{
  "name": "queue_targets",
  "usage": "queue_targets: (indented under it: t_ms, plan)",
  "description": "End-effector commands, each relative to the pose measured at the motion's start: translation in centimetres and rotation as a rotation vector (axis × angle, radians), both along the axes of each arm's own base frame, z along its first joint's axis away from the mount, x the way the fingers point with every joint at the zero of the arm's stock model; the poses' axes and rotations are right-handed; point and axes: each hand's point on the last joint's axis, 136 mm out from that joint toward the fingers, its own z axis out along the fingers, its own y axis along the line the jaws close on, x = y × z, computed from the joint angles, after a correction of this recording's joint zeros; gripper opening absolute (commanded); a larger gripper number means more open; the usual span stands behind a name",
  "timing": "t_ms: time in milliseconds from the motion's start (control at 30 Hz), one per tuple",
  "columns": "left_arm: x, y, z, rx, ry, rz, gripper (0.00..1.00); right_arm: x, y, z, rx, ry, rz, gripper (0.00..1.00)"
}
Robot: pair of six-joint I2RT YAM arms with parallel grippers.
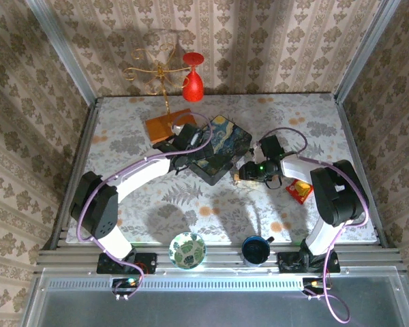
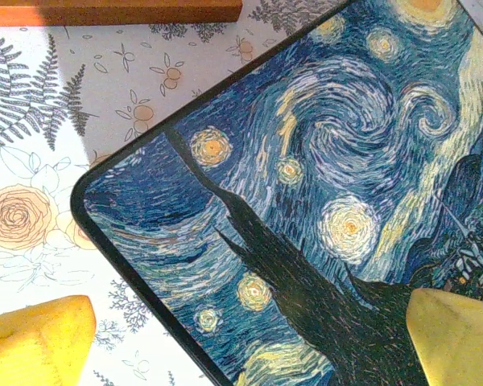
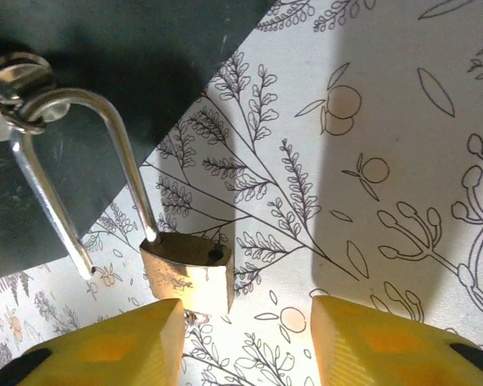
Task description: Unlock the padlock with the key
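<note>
Your right gripper (image 3: 249,342) has its jaws half open with nothing between them. The padlock (image 3: 189,269) sits just beside them at 10 o'clock, hung on the Starry Night box's (image 2: 306,201) ring (image 3: 16,76). Your left gripper (image 2: 245,346) gapes wide over the lid. One shackle (image 3: 129,161) leg looks free, so a shove on the body could snap it back in.

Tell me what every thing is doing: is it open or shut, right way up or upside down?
padlock: open, one end of its loop out of the body, hanging from the box's ring.
painted box: lid down.
left gripper: open, over the painted box.
right gripper: open, next to the padlock.
red glass: upside down.
mug: upright.
bowl: upright.
</note>
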Motion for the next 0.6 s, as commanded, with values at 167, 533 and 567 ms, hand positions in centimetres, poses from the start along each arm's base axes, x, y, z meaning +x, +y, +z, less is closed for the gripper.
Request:
queue_targets:
  t_ms: [167, 533, 567]
  plan:
    - [-0.1, 0.9, 1.1, -0.005, -0.028, 0.031, 1.00, -0.6, 1.2, 0.6, 0.046, -0.086, -0.014, 0.56]
    - [0.3, 0.8, 1.1, 0.016, -0.039, 0.028, 1.00, -0.9, 1.6, -0.3, -0.077, -0.140, -0.056, 0.54]
    - [0.3, 0.7, 1.1, 0.023, -0.038, 0.023, 1.00, -1.0, 1.6, -0.5, -0.083, -0.136, -0.061, 0.54]
